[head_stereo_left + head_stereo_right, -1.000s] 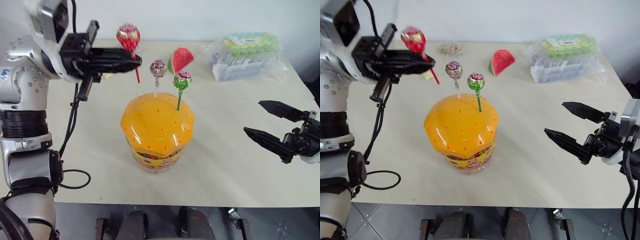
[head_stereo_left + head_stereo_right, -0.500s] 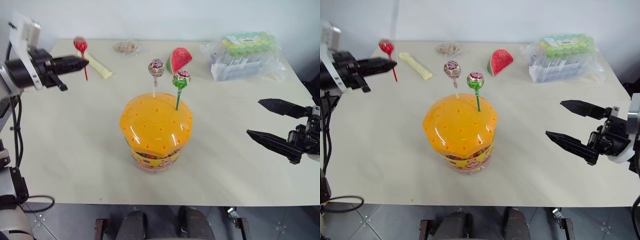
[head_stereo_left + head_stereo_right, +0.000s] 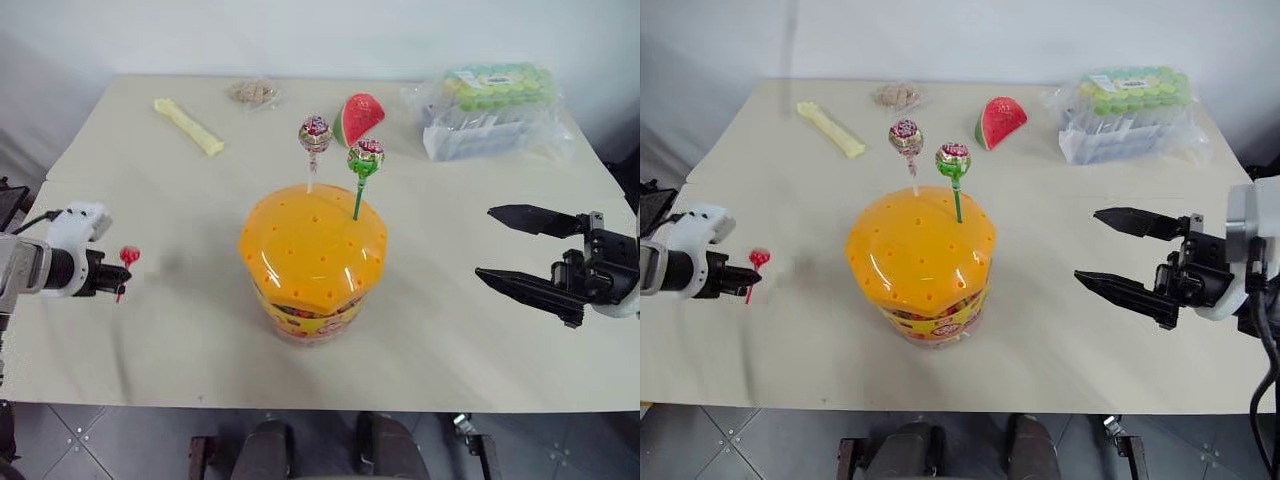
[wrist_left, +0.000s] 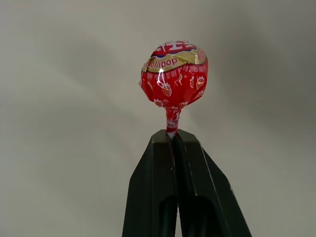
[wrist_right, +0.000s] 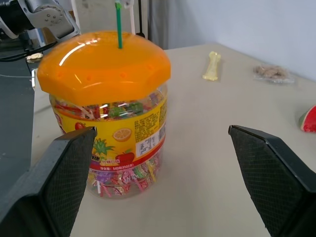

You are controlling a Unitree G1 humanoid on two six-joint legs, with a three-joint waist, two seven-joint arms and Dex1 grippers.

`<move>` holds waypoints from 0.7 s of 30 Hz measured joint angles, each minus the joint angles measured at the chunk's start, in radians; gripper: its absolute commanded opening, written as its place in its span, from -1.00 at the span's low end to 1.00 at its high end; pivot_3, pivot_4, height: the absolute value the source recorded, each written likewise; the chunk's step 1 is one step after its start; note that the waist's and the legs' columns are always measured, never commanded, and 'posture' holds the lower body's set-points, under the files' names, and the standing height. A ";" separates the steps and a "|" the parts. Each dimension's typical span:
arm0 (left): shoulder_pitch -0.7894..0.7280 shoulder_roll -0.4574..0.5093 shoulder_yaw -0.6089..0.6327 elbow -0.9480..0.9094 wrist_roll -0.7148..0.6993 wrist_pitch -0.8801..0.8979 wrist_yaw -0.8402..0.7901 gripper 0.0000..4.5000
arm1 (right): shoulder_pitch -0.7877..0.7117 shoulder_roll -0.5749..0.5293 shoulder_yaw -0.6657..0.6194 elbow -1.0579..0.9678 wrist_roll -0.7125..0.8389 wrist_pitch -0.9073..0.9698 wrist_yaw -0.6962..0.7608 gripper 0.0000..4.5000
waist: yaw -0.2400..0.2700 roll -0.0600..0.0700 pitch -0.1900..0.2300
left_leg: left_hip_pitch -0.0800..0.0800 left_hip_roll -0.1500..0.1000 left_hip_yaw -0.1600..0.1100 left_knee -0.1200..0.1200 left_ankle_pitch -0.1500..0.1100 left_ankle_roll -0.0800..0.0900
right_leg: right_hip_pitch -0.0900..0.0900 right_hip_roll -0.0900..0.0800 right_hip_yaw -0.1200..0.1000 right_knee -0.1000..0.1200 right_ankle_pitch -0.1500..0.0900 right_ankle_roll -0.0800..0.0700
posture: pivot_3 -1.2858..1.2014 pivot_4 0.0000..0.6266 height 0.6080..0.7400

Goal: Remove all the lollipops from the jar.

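- Nearest, at the table's left edge, the left gripper (image 3: 122, 278) has its two black fingers pressed together on the stick of a round lollipop in a red wrapper (image 4: 174, 74), holding it low over the pale tabletop (image 3: 180, 330), well apart from the jar.
- At the right edge, the right gripper (image 3: 520, 250) hangs above the table with its two black fingers spread wide, holding nothing.
- Between them, at the table's middle, stands the large round jar with an orange domed lid and a yellow label (image 3: 312, 262).
- Two lollipops stand upright in the lid's holes: a pinkish one on a white stick (image 3: 314, 135) and a green one on a green stick (image 3: 364, 159).
- Behind the jar lie a red watermelon slice (image 3: 360, 118) and a clear bag of green items (image 3: 495, 110).
- At the far left lie a pale yellow strip (image 3: 188, 126) and a small brownish packet (image 3: 253, 94).
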 measured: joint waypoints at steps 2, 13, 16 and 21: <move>-0.003 0.013 -0.002 0.001 0.001 0.017 0.000 -0.56 | -0.011 0.000 0.001 0.004 -0.005 -0.002 0.000 1.00 | -0.001 0.000 0.000 | 0.000 0.000 0.002 0.000 0.000 0.000 | -0.001 0.000 0.002 0.001 0.000 0.000 | 0.03 -0.52 1.00; -0.052 0.121 -0.031 -0.063 -0.018 0.024 -0.073 0.95 | -0.027 0.007 0.012 0.036 -0.039 -0.025 0.000 1.00 | -0.001 -0.002 0.000 | 0.000 0.000 0.007 0.000 0.000 0.000 | -0.005 0.000 0.007 0.003 0.000 0.000 | 0.03 -0.52 1.00; -0.171 0.128 -0.003 -0.082 -0.057 -0.063 -0.156 0.99 | -0.026 0.007 0.006 0.037 -0.044 -0.025 0.000 1.00 | 0.005 -0.003 0.000 | 0.000 0.000 0.007 0.000 0.000 0.001 | -0.005 0.000 0.007 0.003 0.000 0.000 | 0.03 -0.52 1.00; -0.253 -0.009 0.126 -0.107 -0.160 -0.343 -0.332 0.99 | -0.024 0.007 -0.003 0.041 -0.056 -0.035 -0.002 1.00 | 0.001 -0.003 0.000 | 0.001 0.000 0.010 0.001 -0.001 0.001 | -0.005 0.000 0.008 0.004 0.000 0.000 | 0.03 -0.52 1.00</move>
